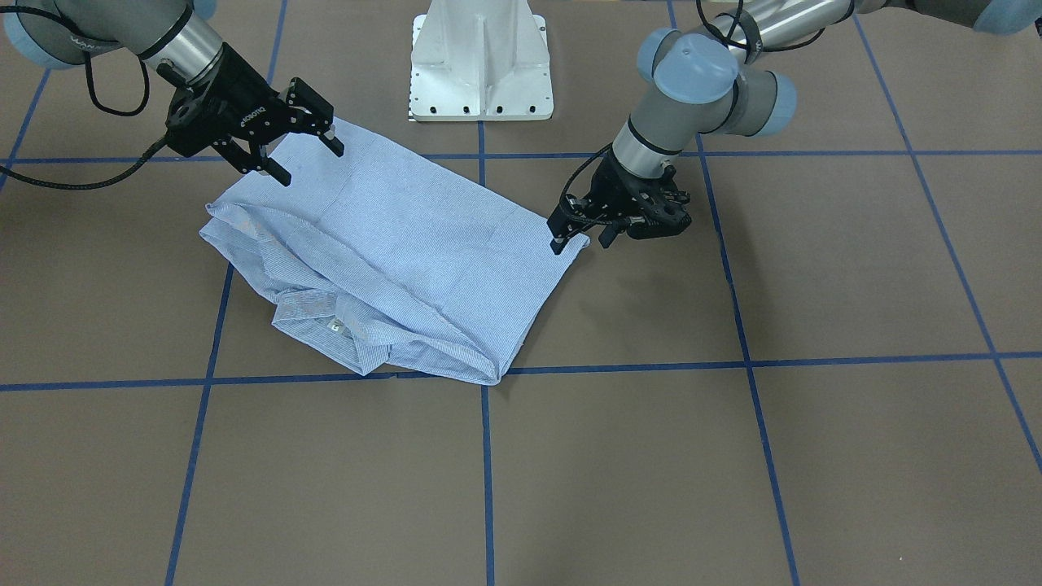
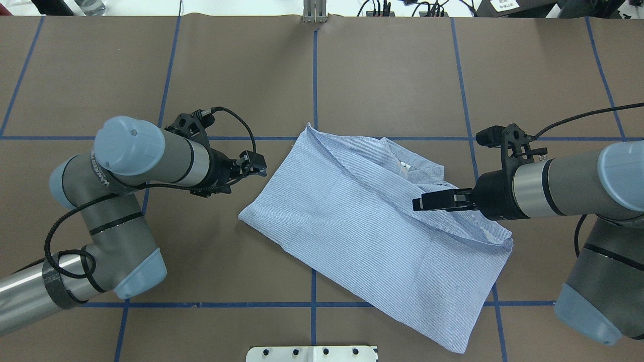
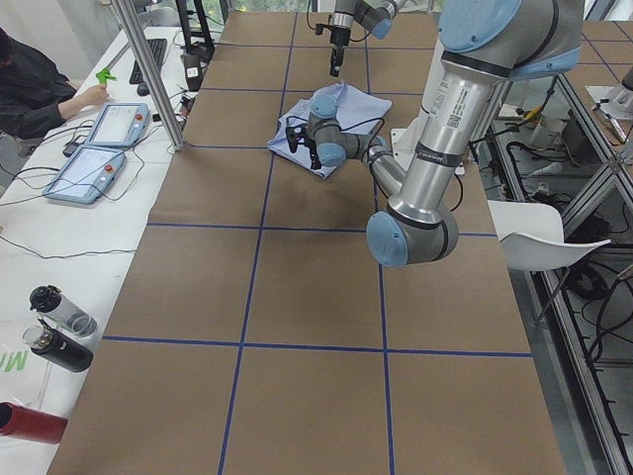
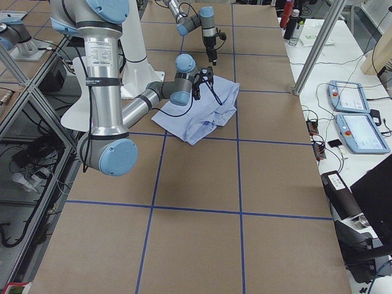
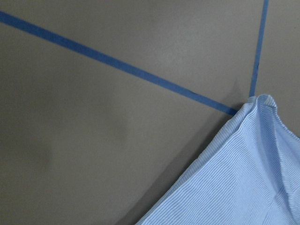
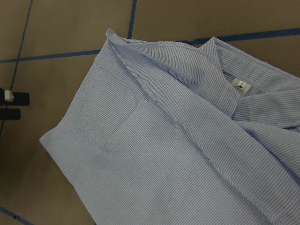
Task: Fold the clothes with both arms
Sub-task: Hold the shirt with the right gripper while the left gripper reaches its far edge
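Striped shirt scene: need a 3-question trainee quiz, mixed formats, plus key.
1. True or false: the right gripper has its jaws shut on the striped shirt.
2. What number is on the white neck label? A) 2 B) 5 C) 8
3. In the overhead view, which gripper is beside the shirt rather than over it?
Key: 1 false, the jaws are open above the cloth. 2 A. 3 the left gripper.
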